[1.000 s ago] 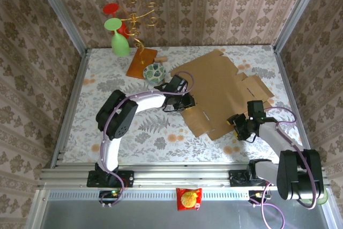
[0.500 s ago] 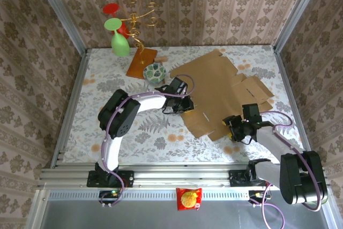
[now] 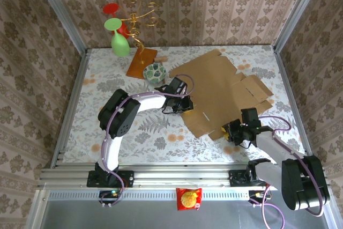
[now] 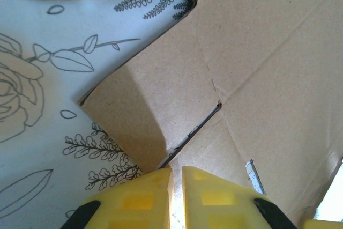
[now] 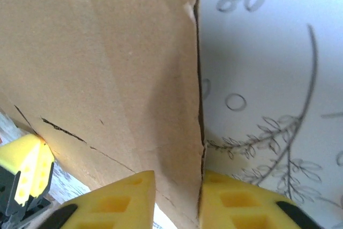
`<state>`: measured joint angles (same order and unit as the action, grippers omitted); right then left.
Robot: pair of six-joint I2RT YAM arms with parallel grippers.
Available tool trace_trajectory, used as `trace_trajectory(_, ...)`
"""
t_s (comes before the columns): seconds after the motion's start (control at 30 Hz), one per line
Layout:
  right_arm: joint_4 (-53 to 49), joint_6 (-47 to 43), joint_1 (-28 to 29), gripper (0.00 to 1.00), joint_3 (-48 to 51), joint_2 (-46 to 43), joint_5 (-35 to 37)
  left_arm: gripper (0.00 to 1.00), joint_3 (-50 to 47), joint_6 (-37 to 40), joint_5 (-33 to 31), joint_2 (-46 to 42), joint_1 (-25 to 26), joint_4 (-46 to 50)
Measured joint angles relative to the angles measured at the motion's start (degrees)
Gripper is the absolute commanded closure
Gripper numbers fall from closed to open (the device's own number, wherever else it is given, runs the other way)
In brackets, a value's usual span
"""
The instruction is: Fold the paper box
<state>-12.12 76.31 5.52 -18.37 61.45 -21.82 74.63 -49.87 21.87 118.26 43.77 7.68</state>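
The paper box [image 3: 220,87] is a flat brown die-cut sheet lying at the table's middle right. My left gripper [image 3: 184,105] is at its left edge. In the left wrist view its yellow fingers [image 4: 177,178] are nearly together, with nothing between them, over the cardboard [image 4: 257,68] beside a slit. My right gripper [image 3: 231,131] is at the sheet's near corner. In the right wrist view its fingers [image 5: 177,186] stand on either side of a raised flap [image 5: 107,52], whose edge lies against the right finger.
At the back left stands a gold wire stand on an orange-brown board [image 3: 141,61], with a green glass [image 3: 119,38] and a red glass [image 3: 111,9] on it. A patterned bowl [image 3: 155,71] sits just left of the sheet. A snack packet [image 3: 188,198] lies on the front rail.
My right gripper has slid left to the sheet's near corner and its jaws have closed in on the flap. The left gripper has stayed put, tightening slightly.
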Motion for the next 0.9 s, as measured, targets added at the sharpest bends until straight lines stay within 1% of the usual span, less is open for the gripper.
trace_trajectory(0.07,0.9,-0.1,0.0,0.98,0.0,0.1,0.5,0.83,0.0,0.2,-0.1,0.0,-0.2,0.0)
trace_trajectory(0.1,1.5,-0.1,0.0,1.00,-0.1,0.0,0.6,0.80,0.0,0.2,-0.2,0.0,-0.3,0.0)
trace_trajectory(0.23,0.9,-1.2,0.5,1.00,-2.1,-2.6,2.4,0.61,0.2,1.3,-1.0,-1.3,-0.3,1.1)
trace_trajectory(0.3,-1.0,-2.0,0.9,1.00,-4.7,-5.4,4.0,0.55,0.4,2.2,-2.2,-3.3,-0.4,3.7)
trace_trajectory(0.37,-2.8,-3.1,1.1,1.00,-8.4,-7.8,6.0,0.51,1.0,2.9,-3.7,-5.7,-0.7,6.4)
trace_trajectory(0.47,-4.9,-4.5,1.1,1.00,-14.6,-9.1,8.5,0.49,3.8,4.8,-5.4,-9.6,-1.1,10.6)
trace_trajectory(0.67,-7.7,-6.2,1.1,1.00,-24.0,-6.7,11.1,0.50,13.0,9.4,-6.9,-15.2,-1.4,15.6)
trace_trajectory(0.77,-8.7,-6.2,1.1,1.00,-27.7,-4.6,11.3,0.52,14.7,11.0,-6.9,-17.3,-0.8,16.6)
trace_trajectory(0.9,-10.3,-6.4,1.4,1.00,-33.4,-1.9,12.0,0.53,16.0,14.4,-7.6,-18.7,1.3,17.8)
